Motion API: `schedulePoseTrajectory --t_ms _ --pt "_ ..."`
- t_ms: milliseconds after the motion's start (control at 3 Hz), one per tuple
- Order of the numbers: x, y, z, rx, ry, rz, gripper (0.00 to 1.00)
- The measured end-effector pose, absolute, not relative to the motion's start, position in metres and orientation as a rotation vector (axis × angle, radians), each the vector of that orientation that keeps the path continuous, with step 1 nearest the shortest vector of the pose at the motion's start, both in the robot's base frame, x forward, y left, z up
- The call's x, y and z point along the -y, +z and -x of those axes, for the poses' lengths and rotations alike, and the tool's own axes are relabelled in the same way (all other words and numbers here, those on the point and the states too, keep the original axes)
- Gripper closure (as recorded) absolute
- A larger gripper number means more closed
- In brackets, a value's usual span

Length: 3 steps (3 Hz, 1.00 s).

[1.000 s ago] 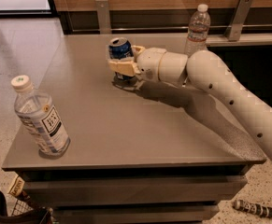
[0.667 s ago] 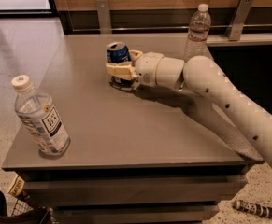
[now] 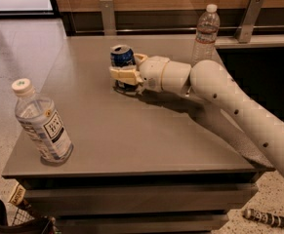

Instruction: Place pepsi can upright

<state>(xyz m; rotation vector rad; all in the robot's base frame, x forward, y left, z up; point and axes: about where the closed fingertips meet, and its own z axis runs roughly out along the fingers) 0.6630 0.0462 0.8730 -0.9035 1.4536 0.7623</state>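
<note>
The small blue aluminium pepsi can (image 3: 121, 56) stood upright on the flat grey table top (image 3: 131, 135), at upper centre of the frame. The cream two-finger gripper (image 3: 127, 66) was releasing it, jaws opening at its sides. Placement appeared nearly complete; the next move called for opening the jaws wider and retreating without tipping it.

pepsi can (image 3: 121, 57) in opening claw (image 3: 127, 68), table (image 3: 131, 130) middle | front-left bottle (image 3: 43, 126) | back-right bottle (image 3: 206, 33)
</note>
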Motion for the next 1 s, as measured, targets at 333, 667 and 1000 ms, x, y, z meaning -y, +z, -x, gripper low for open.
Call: schedulePoseTrajectory --t_ms 333,667,1000 --pt "-0.0481 0.8731 -0.6625 -1.452 0.765 0.906 0.45" --pt "-0.0506 0.8733 -0.6619 -1.451 0.767 0.909 0.22" --pt "-0.0534 0.8734 -0.6612 -1.449 0.771 0.913 0.00"
